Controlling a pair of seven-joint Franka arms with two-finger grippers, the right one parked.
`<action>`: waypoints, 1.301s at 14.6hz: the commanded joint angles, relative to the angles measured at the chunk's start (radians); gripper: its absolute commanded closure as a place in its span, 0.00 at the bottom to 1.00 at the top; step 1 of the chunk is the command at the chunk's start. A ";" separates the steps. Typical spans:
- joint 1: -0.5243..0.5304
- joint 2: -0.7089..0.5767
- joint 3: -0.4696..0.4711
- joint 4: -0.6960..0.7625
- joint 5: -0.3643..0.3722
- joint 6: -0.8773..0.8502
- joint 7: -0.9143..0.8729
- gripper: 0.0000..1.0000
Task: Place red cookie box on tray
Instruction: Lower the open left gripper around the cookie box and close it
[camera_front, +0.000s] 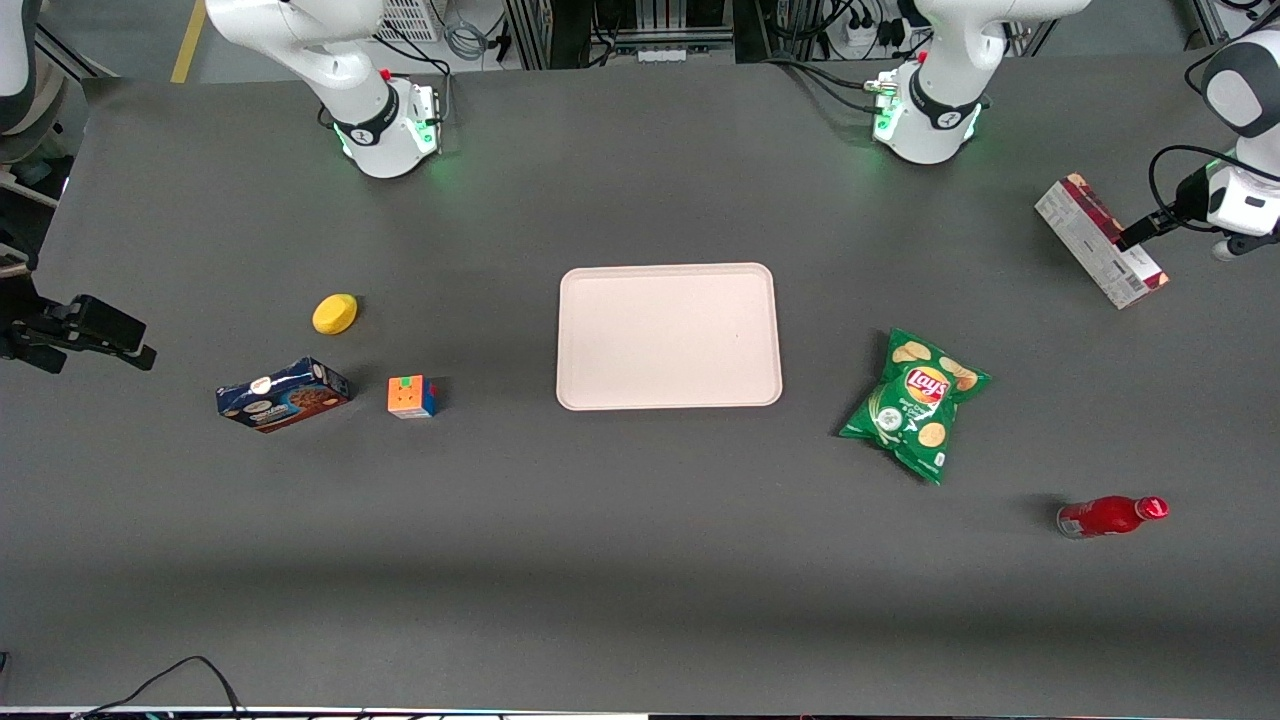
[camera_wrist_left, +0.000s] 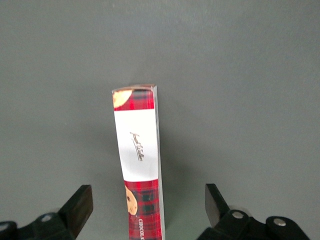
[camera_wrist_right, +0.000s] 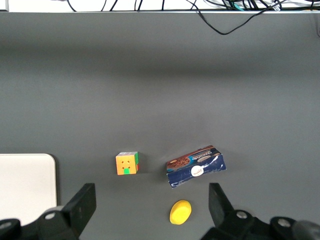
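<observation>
Red cookie box (camera_wrist_left: 140, 165) on table, untouched | hand (camera_wrist_left: 149, 207) well above it, fingers spread wide

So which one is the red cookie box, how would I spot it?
Start at the pale tray mid-table, then look toward the working arm's end. There the red cookie box lies below the open fingers of the gripper. It is a long slim carton, dark red tartan with a white label band, unlike the green Lay's chip bag or round red bottle.

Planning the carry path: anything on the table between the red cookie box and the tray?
Front view: only bare table between the red cookie box and tray; the chips bag sits nearer the camera. The open gripper is still above the box.
</observation>
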 joint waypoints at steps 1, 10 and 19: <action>0.023 -0.001 -0.001 -0.047 0.024 0.054 -0.027 0.00; 0.040 0.134 0.014 -0.075 0.018 0.181 -0.027 0.00; 0.038 0.164 0.020 -0.095 0.009 0.212 -0.032 0.03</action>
